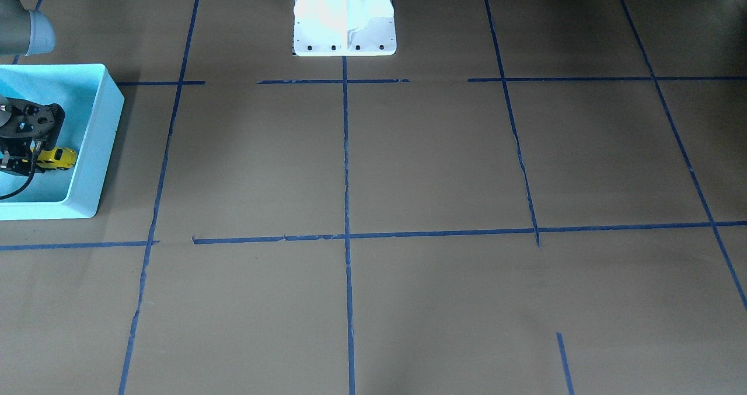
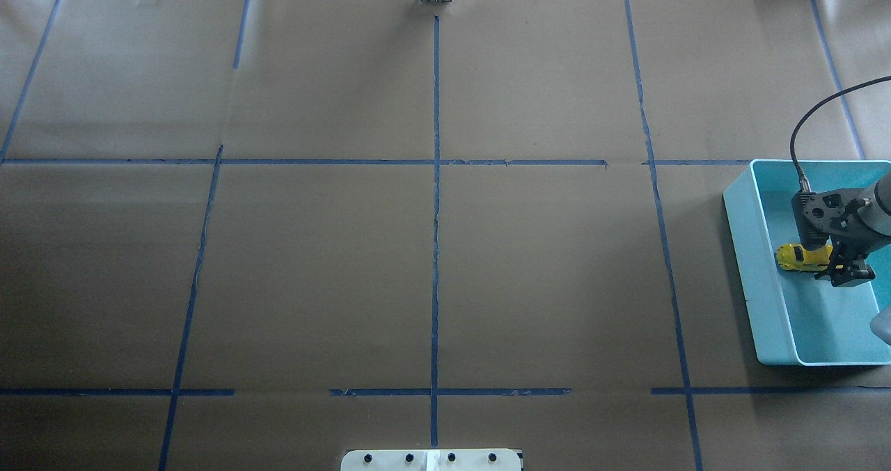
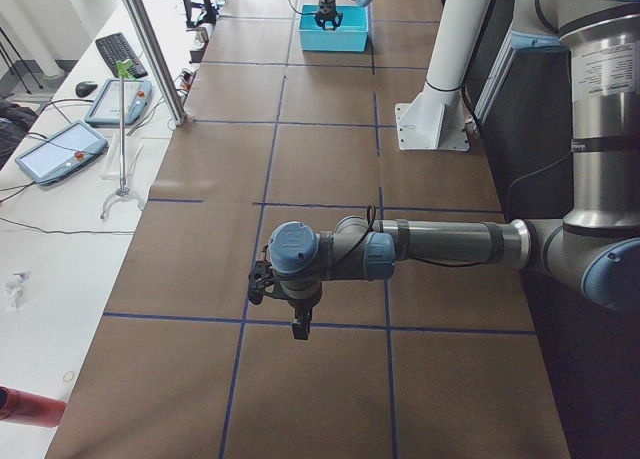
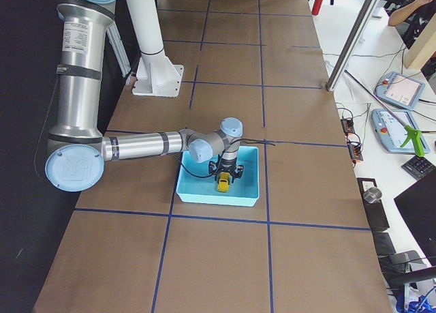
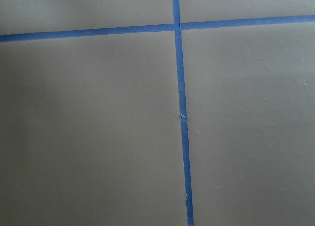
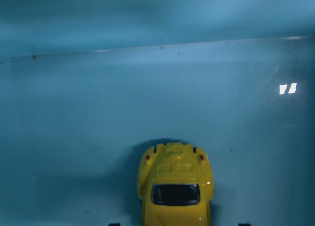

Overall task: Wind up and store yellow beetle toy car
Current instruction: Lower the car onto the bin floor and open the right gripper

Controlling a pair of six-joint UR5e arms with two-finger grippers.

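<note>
The yellow beetle toy car sits on the floor of the turquoise bin, at 3 o'clock on the table in the overhead view. So I think the storing is nearly done, and only lifting the arm out is left. The pictures do not show if the car got wound up.

The right gripper reaches down into the bin. Its fingers stand wide, one on each side of the car, not squeezing it. The left gripper hangs some way above the table, well apart from the bin. I cannot tell if its fingers are wide or narrow.

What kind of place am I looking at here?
Probably a robotics lab: a paper-covered table with a blue tape grid, a robot arm over it, and a control tablet on the side bench.
</note>
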